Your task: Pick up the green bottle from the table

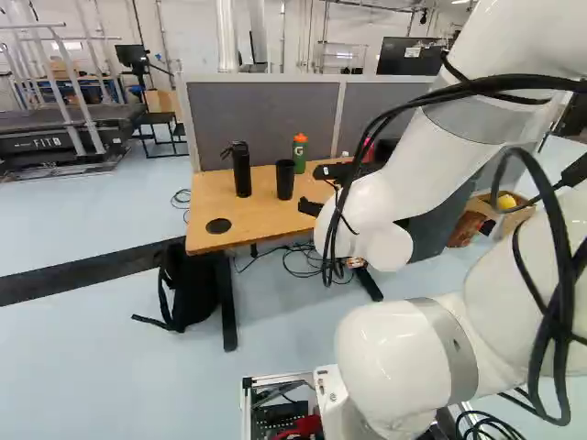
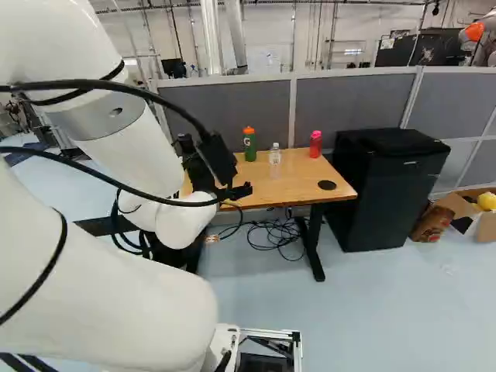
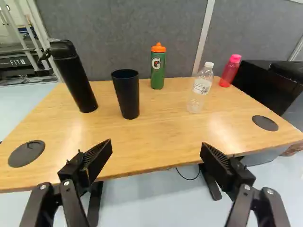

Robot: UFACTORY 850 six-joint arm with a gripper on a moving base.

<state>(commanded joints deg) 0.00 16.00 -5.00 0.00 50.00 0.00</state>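
Gripper [image 1: 309, 188] spread wide (and quite empty).

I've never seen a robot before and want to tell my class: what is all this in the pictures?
The big white thing is a robot arm. It is bolted to a base that can drive around. Two pictures come from cameras on that base, behind the arm, one to its left and one to its right. The third comes from a camera on the arm's wrist, looking along its black jaws, which are spread open with nothing between them.

Ahead is a wooden table. On it stand a black bottle, a black cup, a green bottle with an orange top, a clear bottle and a pink bottle. The robot's job is to pick up the green one. It holds nothing.
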